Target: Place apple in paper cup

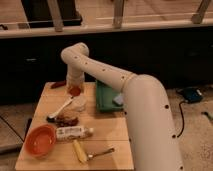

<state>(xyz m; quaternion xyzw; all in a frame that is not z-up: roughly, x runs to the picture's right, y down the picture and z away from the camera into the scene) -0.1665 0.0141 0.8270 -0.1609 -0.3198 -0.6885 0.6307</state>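
1 view only, so no overlap with any other camera. High vantage on the robot's own side, looking forward and down along the arm (pixel 145 115). The arm's thick near link fills the lower right foreground, very close to the lens, and reaches away up-left. The table (pixel 42 100) sits lower left at mid range. It is seen from above at a steep angle, its near edge cut by the bottom of the frame. The gripper (pixel 74 86) is left of center, over the table's far half, pointing down. A railing (pixel 115 25) and dark wall run across the top as the far background. Floor (pixel 195 130) shows at right.
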